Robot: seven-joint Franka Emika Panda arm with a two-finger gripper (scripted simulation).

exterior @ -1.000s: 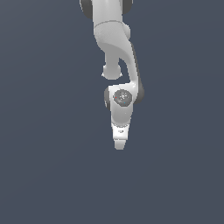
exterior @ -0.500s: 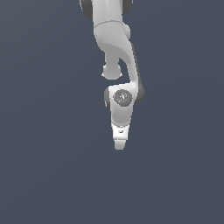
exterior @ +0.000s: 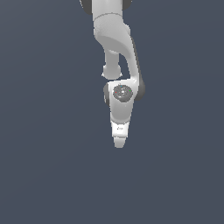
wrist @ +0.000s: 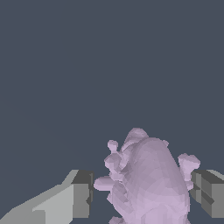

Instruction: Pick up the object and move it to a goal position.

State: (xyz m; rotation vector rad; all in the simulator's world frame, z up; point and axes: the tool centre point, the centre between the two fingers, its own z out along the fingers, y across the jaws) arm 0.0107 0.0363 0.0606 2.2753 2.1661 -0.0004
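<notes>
The pale purple-pink knobbly blob sits squarely between the gripper fingers, which are clamped on its sides.

The arm enters the exterior view at 12 o'clock and extends toward the frame centre. The gripper sits at the arm's 6 o'clock end, just below centre, with the ground plane behind it on all sides. In the wrist view, the object lies between the two fingers; both are against its knobs.
</notes>
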